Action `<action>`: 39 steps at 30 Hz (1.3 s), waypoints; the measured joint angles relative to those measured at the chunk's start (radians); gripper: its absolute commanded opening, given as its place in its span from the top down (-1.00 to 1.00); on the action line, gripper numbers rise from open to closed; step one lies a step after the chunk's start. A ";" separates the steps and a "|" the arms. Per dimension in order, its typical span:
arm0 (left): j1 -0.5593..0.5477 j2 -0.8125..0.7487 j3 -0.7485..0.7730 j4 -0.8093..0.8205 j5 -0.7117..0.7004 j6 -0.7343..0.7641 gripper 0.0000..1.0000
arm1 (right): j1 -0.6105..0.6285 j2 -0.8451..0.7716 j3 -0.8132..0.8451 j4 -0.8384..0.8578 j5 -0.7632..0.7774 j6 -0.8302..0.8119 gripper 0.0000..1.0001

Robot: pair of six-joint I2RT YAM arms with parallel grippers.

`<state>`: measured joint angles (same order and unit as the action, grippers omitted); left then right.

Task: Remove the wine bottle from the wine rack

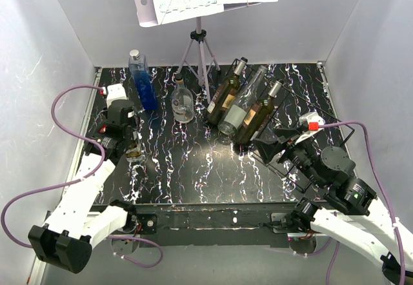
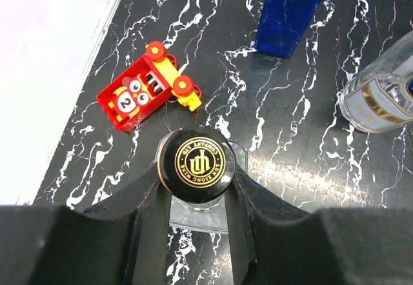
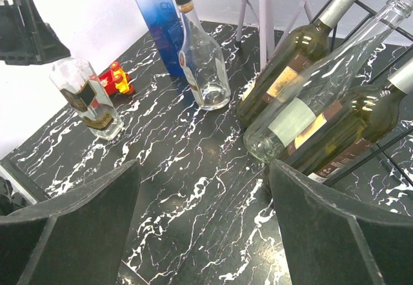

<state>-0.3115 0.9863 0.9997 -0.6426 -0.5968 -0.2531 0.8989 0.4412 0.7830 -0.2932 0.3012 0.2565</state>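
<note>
Black marbled table (image 1: 193,169) shows nothing removed yet: three wine bottles (image 1: 244,104) lean on the wine rack (image 3: 377,148) at 2 o'clock, right gripper (image 3: 205,169) gaping empty before them, left gripper (image 2: 197,195) clamping a small bottle (image 2: 197,162) at 9 o'clock.

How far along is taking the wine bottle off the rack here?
Done: nothing evident; two olive-green glass wine bottles and a clear glass bottle still lie on the black wire rack. In hand: the left gripper is shut on a small black-capped clear bottle standing on the table, away from the rack; the open right gripper faces the racked bottles, touching none. Left: grip one and lift it off.
</note>
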 measured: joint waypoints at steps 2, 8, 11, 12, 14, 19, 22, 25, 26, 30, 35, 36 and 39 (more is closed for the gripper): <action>0.012 -0.021 -0.019 0.012 0.000 -0.006 -0.28 | 0.000 0.008 0.000 0.000 0.005 0.003 -0.75; 0.021 -0.123 -0.052 0.039 -0.005 -0.013 -0.57 | 0.000 0.070 0.000 0.003 0.026 0.012 -0.75; 0.021 -0.161 -0.051 0.043 0.006 -0.011 -0.77 | 0.000 0.108 0.000 0.003 0.055 0.028 -0.74; 0.021 -0.167 -0.049 0.042 0.012 -0.011 -0.83 | 0.000 0.121 0.000 0.003 0.074 0.034 -0.75; 0.021 -0.174 -0.029 0.027 0.044 -0.008 -0.96 | 0.000 0.146 0.000 0.007 0.119 0.042 -0.75; 0.021 -0.214 0.049 0.011 0.178 0.000 -0.96 | -0.020 0.286 0.050 0.022 0.289 0.043 -0.54; 0.021 -0.271 0.079 0.031 0.323 0.004 -0.96 | -0.093 0.401 0.118 0.041 0.315 0.039 -0.43; 0.021 -0.353 0.056 0.095 0.530 0.010 -0.96 | -0.219 0.504 0.178 0.053 0.281 0.051 -0.42; 0.021 -0.380 0.035 0.126 0.602 0.011 -0.96 | -0.259 0.535 0.196 0.053 0.267 0.057 -0.39; 0.021 -0.436 -0.072 0.219 0.869 0.030 -0.96 | -0.383 0.630 0.238 0.057 0.203 0.087 -0.26; 0.021 -0.475 -0.228 0.299 1.033 0.033 -0.96 | -0.461 0.713 0.273 0.060 0.137 0.114 -0.15; 0.021 -0.496 -0.260 0.316 1.041 0.026 -0.96 | -0.473 0.732 0.285 0.066 0.127 0.115 -0.15; 0.021 -0.547 -0.299 0.329 1.044 0.007 -0.96 | -0.503 0.783 0.305 0.090 0.110 0.117 -0.15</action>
<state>-0.2901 0.4389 0.7002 -0.3134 0.4477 -0.2462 0.3962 1.2243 1.0878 -0.2035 0.4114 0.3737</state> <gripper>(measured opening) 0.981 0.578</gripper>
